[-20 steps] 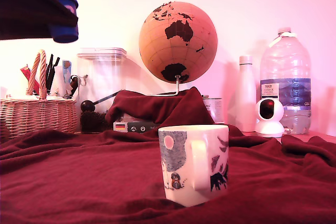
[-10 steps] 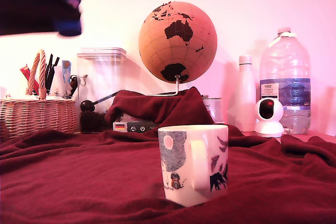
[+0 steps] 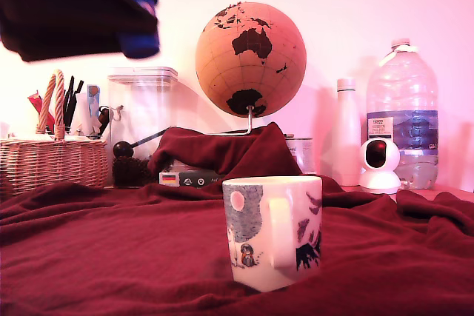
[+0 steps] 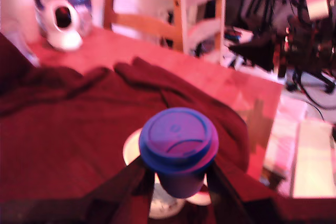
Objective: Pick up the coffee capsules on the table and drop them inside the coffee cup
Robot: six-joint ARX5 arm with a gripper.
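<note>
One capsule (image 4: 178,148) in play, dark blue, clamped between the gripper (image 4: 176,174) fingers, rim end facing the wrist camera, body pointing down and away. Gripper is clenched on it, one dark finger (image 4: 128,182) on each side of the body below the rim.

Key relation: the coffee cup (image 3: 272,231) is below the gripper and off to the exterior view's right. In the exterior view the capsule (image 3: 138,20) sits high at upper left, well above the cup and well apart sideways. In the wrist view a white rim (image 4: 137,153) shows directly behind and under the capsule; I read that as the cup's mouth, mostly hidden, so can't say how well centred it is. Capsule axis looks roughly upright, across the gripper's approach line, slightly tilted.

Versus the earlier frames: capsule and arm have shifted toward the exterior view's right, closer to the cup's column, height about the same. Motion blur on both, so the arm is mid-travel. Cup hasn't moved.

Judgement: transport phase; carry isn't finished. Needs more travel to the exterior view's right before release.

Around: cup stands upright on the red cloth (image 3: 111,249) covering the worktop, handle facing the exterior camera. Behind it a globe (image 3: 251,59), wicker basket (image 3: 52,160), clear water bottle (image 3: 404,109), small white camera (image 3: 380,164).
</note>
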